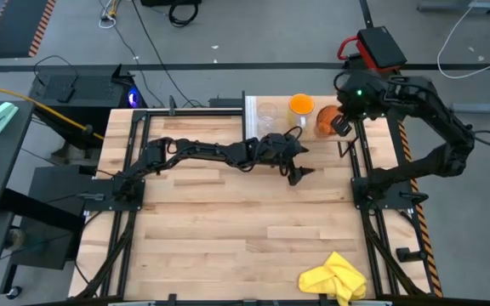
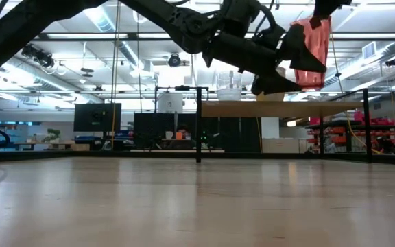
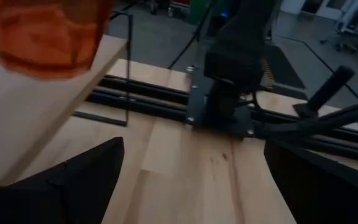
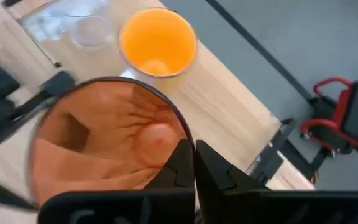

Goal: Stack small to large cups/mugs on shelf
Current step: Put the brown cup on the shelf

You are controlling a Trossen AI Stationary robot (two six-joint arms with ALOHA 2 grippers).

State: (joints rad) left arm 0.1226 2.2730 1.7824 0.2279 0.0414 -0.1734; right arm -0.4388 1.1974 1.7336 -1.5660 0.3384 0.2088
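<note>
The shelf [image 1: 283,127] stands at the table's far edge. On it rest the clear glass cup [image 1: 267,112] [image 4: 92,31] and the orange mug [image 1: 301,105] [image 4: 158,40], each upright on its base. My right gripper [image 4: 194,165] is shut on the amber tumbler [image 1: 328,123] [image 2: 312,48], which hangs above the shelf's right end. My left gripper [image 1: 300,174] [image 3: 191,186] is open and hovers over the table just near of the shelf, touching nothing. The left wrist view shows the tumbler [image 3: 42,31] above the shelf board [image 3: 17,124]. My right gripper pinches the tumbler's rim [image 4: 182,134] on the side toward the table's right, one finger [image 4: 178,165] inside the cup and one [image 4: 216,171] outside. The fingers come from above, pointing down. The tumbler stands upright, lifted clear of the shelf board [image 2: 280,108].
A yellow cloth [image 1: 334,279] lies at the table's near right corner. Black frame posts [image 2: 198,123] hold up the shelf. The right arm's base [image 3: 229,81] sits on rails at the table's right edge. Bare wood shows across the middle and left of the tabletop [image 1: 211,221].
</note>
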